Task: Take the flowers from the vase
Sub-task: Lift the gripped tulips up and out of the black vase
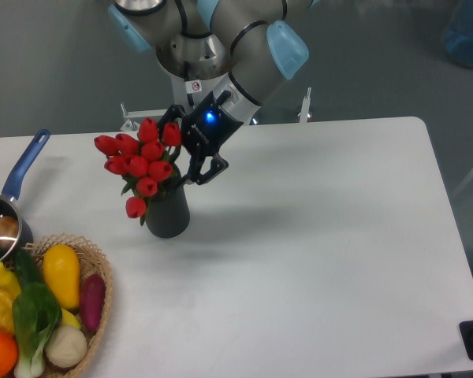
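Note:
The flowers [141, 162], a bunch of red tulip buds with green leaves, stand in the dark ribbed vase [168, 218] at the left middle of the white table. The bunch leans to the left. My gripper [187, 148] is at the right side of the bunch, just above the vase mouth. Its two fingers stand apart, one behind the upper buds and one [208, 168] to the right of the stems. The jaws look open around the stems, and the stems between them are mostly hidden.
A blue-handled metal saucepan [25, 164] sits at the left edge. A wicker basket [101, 277] of coloured vegetables stands at the front left, close to the vase. The arm's base stands behind the table's far edge.

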`<control>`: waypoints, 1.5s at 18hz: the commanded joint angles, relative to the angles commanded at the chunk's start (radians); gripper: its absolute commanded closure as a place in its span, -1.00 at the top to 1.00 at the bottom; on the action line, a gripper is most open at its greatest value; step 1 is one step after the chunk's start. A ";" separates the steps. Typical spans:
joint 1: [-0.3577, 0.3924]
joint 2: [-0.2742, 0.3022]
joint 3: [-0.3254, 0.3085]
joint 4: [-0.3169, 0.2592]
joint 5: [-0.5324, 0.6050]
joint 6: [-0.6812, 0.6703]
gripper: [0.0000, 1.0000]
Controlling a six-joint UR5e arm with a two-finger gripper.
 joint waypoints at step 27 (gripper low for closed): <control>0.097 0.216 0.149 -0.382 -0.178 0.026 -1.00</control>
